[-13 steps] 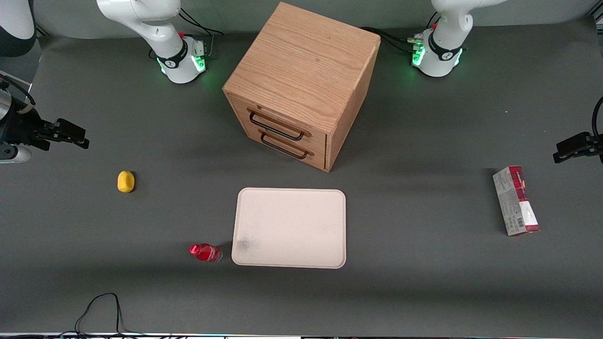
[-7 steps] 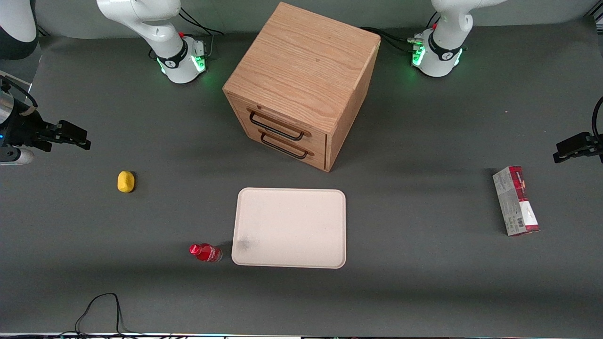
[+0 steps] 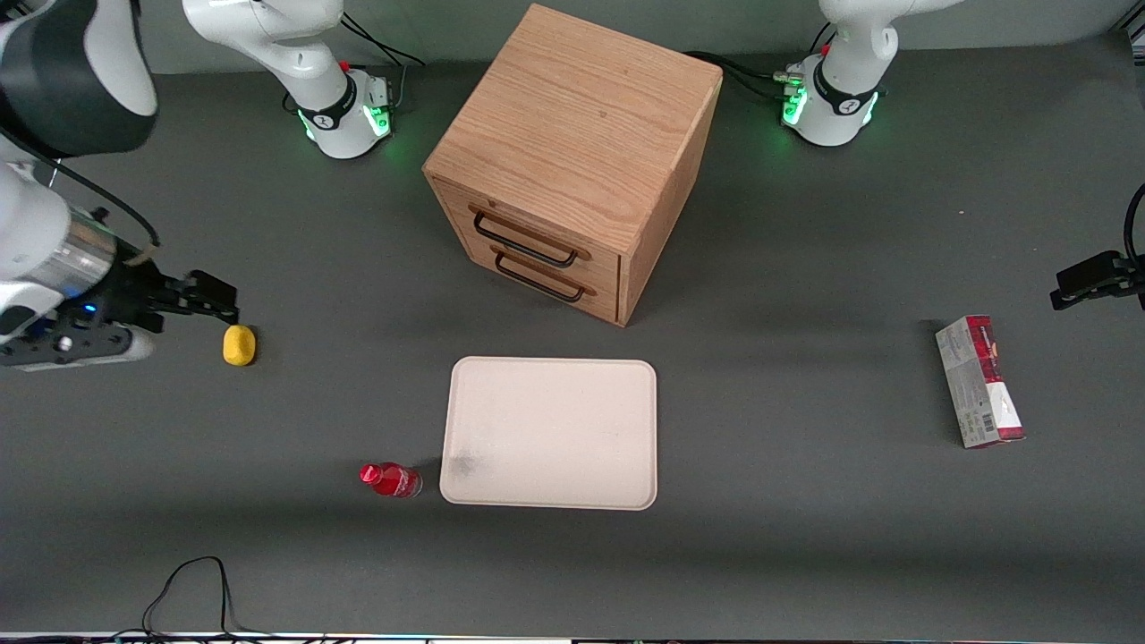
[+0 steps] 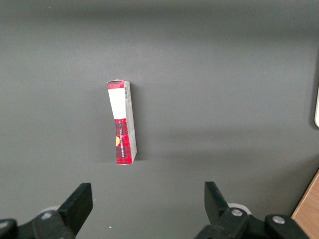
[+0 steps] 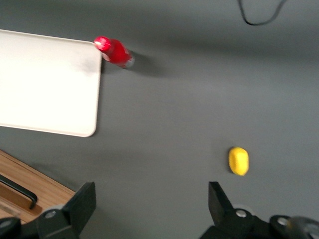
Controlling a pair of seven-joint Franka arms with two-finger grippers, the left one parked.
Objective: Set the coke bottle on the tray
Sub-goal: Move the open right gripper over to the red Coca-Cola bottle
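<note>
Arm shells: glossy white, rounded links with black joint bands.
Base (image 3: 344,116): white, ringed by a black collar — green status lights glowing, a small red fitting above.
Cabling: black leads run from the base; a thin black cable loops along the wrist.
Wrist: brushed-metal cylinder section, one small blue light.
Gripper (image 3: 213,298): matte black body — two black wedge-shaped fingers (image 5: 82,201), silver screw heads at their roots.
</note>
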